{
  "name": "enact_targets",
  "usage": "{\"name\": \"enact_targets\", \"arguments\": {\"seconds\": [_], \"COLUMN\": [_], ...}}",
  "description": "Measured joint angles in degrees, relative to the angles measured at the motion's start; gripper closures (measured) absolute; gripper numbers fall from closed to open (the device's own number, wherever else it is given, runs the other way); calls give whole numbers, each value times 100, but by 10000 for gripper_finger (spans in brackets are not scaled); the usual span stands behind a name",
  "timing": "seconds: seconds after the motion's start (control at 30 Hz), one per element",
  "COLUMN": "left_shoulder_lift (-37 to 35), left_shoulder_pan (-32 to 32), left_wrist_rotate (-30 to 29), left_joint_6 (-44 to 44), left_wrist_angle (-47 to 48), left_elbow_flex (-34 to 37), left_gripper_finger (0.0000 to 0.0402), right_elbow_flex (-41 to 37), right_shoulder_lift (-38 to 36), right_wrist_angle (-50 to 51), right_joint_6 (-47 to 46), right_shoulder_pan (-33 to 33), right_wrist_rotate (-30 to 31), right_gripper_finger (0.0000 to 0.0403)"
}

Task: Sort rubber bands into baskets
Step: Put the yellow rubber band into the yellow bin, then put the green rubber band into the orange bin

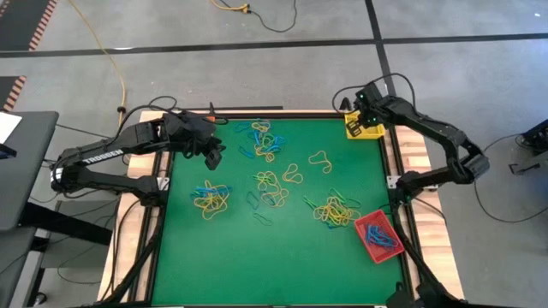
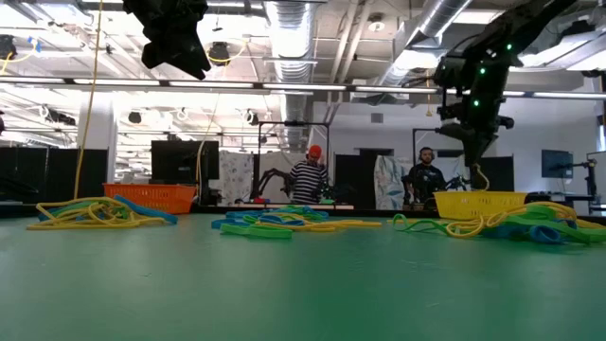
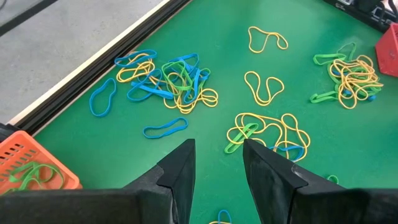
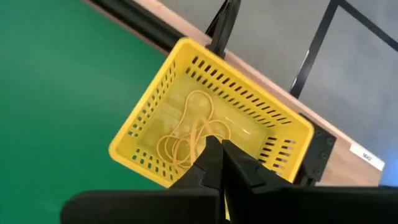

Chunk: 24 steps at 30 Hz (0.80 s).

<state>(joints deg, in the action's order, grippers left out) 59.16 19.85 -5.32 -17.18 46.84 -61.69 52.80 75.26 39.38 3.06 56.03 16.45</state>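
Yellow, blue and green rubber bands lie in several heaps on the green mat [image 1: 272, 184], and show in the left wrist view too [image 3: 174, 84]. My left gripper [image 3: 217, 155] is open and empty, up above the mat's far left part [image 1: 214, 154]. The orange basket [image 3: 28, 171] beside it holds green bands. My right gripper [image 4: 216, 149] is shut on a yellow rubber band over the yellow basket [image 4: 205, 118] at the far right corner [image 1: 364, 128]. The red basket [image 1: 377, 235] at the near right holds blue bands. My right gripper pinches a yellow rubber band [image 4: 208, 132] between its two shut fingertips, coming from above and pointing down. The band hangs slack below the fingers [image 2: 479, 176], its lower part reaching down into the yellow basket among other yellow bands.
A black frame and wooden rim border the mat [image 1: 398, 158]. Bare mat lies along the near edge [image 1: 274, 274]. People stand in the room far behind the table [image 2: 308, 175].
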Motion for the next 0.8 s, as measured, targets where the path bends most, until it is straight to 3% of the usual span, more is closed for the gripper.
{"name": "enact_targets", "arguments": {"seconds": [0.27, 0.8], "left_shoulder_lift": [0, 0], "left_shoulder_pan": [1, -1], "left_wrist_rotate": [0, 0], "left_joint_6": [-1, -1], "left_wrist_angle": [-1, 1], "left_elbow_flex": [0, 0], "left_gripper_finger": [278, 278], "right_elbow_flex": [-116, -114], "right_shoulder_lift": [230, 234], "right_wrist_angle": [-370, -582], "right_joint_6": [-51, -67], "right_shoulder_pan": [39, 16], "right_wrist_rotate": [141, 319], "right_gripper_finger": [358, 233]}}
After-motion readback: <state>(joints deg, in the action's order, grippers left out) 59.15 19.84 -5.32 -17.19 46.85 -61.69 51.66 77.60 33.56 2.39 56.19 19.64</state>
